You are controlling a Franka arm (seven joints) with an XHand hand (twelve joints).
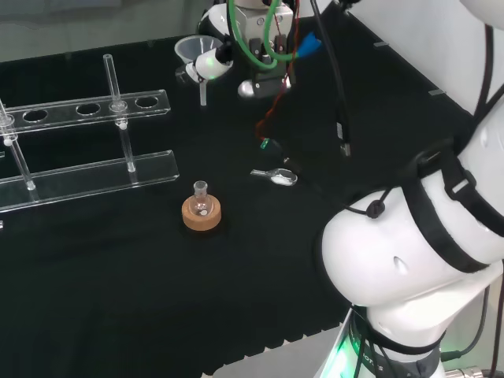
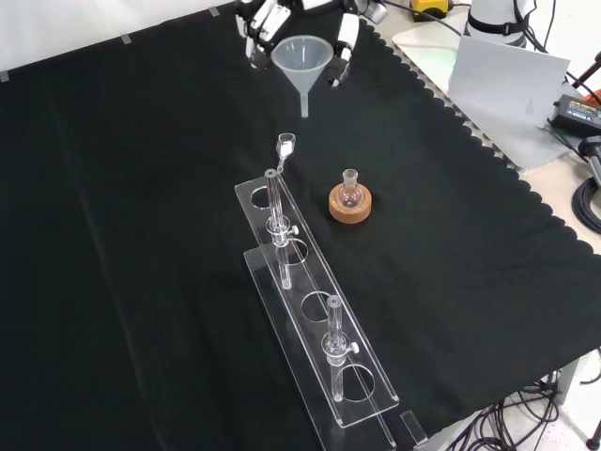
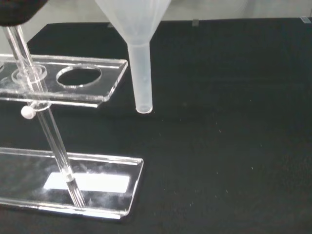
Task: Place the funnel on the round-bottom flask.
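Held aloft in the hand (image 2: 300,28) at the top of the front view, fingers curled round the rim of the translucent funnel (image 2: 301,64), spout hanging straight down over bare black cloth (image 2: 141,235) of the worktop. Below the funnel in that view, well apart from it, the small round-bottom flask (image 2: 351,191) upright in its cork ring (image 2: 350,207), neck open. In the head view, funnel (image 1: 194,57) far back beside the white arm, flask (image 1: 201,198) and cork ring (image 1: 201,215) nearer the camera (a good stretch of cloth between them). Left of the flask in the front view, a clear rack (image 2: 315,319) with holes and thin glass tubes standing in it. From the wrist view, funnel spout (image 3: 140,78) close beside the rack's end, tip clear of the cloth.
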